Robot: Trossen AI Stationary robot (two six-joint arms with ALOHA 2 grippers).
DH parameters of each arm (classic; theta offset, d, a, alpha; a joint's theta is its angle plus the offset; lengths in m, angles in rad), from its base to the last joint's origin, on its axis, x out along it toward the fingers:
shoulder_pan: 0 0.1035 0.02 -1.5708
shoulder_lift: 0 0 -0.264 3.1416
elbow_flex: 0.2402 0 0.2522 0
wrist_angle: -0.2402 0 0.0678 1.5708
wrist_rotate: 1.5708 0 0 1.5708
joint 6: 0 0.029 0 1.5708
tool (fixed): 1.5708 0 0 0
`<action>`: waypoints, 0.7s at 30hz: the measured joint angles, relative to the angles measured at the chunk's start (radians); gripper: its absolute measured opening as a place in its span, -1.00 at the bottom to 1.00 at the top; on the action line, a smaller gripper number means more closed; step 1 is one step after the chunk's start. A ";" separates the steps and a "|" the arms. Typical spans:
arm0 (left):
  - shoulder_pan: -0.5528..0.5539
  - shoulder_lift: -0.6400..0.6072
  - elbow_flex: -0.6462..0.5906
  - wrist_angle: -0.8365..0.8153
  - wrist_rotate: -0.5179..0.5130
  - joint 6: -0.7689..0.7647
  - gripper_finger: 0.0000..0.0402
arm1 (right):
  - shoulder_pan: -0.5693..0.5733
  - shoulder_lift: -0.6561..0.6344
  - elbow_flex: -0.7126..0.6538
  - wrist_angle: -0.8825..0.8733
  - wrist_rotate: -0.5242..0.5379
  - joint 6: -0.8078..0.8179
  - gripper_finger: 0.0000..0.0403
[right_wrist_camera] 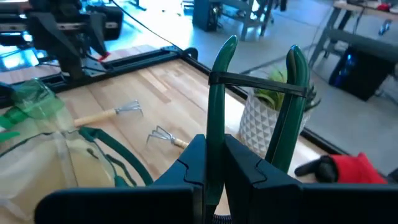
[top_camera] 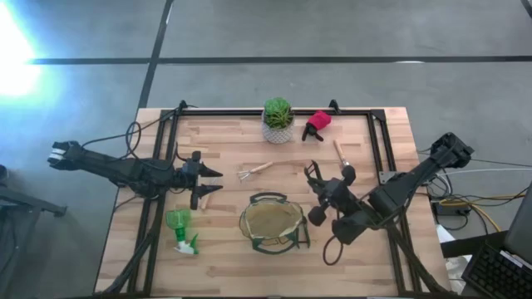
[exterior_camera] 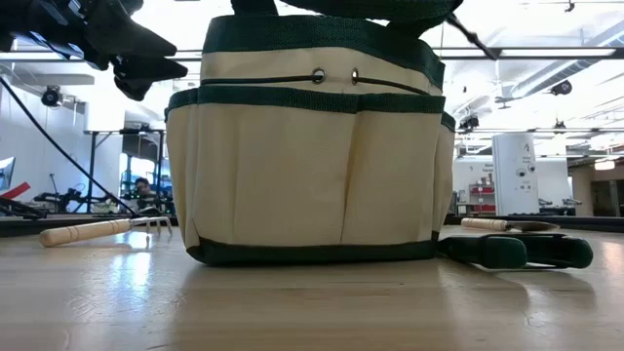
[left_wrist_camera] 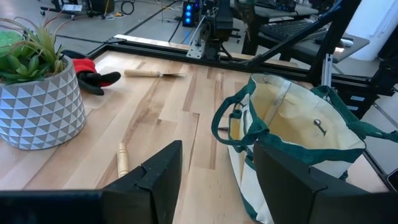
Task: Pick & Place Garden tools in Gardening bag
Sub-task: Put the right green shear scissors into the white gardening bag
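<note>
The cream-and-olive gardening bag [top_camera: 273, 223] stands upright on its base at the table's middle front, mouth open; it also shows in the low view [exterior_camera: 307, 156]. My right gripper [top_camera: 321, 189] is to the bag's right, shut on green-handled pruners [right_wrist_camera: 255, 99]. My left gripper [top_camera: 211, 183] is open and empty to the bag's left, above a wooden-handled tool [left_wrist_camera: 122, 158]. A fork [top_camera: 253, 171], a wooden-handled tool [top_camera: 339, 153], a green spray bottle [top_camera: 181, 229] and a red-and-black glove [top_camera: 317, 124] lie on the table. Second pruners [exterior_camera: 517, 251] lie to the bag's right. My right gripper pinches one green handle of the pruners [right_wrist_camera: 215, 124] between its two fingers [right_wrist_camera: 250, 167], along the handle. Both handles stick out past the fingertips toward the table's far edge, joined by a dark band [right_wrist_camera: 258, 84]. The pruners are lifted clear of the table.
A potted plant in a white pot [top_camera: 278, 121] stands at the far middle edge, beside the glove. A dark frame rail [top_camera: 274, 111] runs round the table. Bare wood lies between the bag and the plant.
</note>
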 joint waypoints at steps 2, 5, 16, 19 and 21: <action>0.000 0.000 0.000 0.000 0.000 0.000 -0.01 | 0.006 0.000 0.009 0.005 0.010 -0.023 -0.91; 0.000 0.000 0.000 0.000 0.000 0.000 -0.01 | 0.011 0.000 0.009 0.047 0.016 -0.086 -0.91; 0.000 0.000 0.000 0.005 0.002 -0.053 -0.01 | 0.010 0.000 0.006 0.347 -0.116 -0.470 -0.91; 0.000 0.000 0.000 0.005 0.002 -0.054 -0.01 | 0.010 0.000 0.005 0.458 -0.223 -0.596 -0.91; 0.000 0.000 0.000 0.005 0.002 -0.054 -0.01 | 0.010 0.000 0.004 0.548 -0.303 -0.685 -0.91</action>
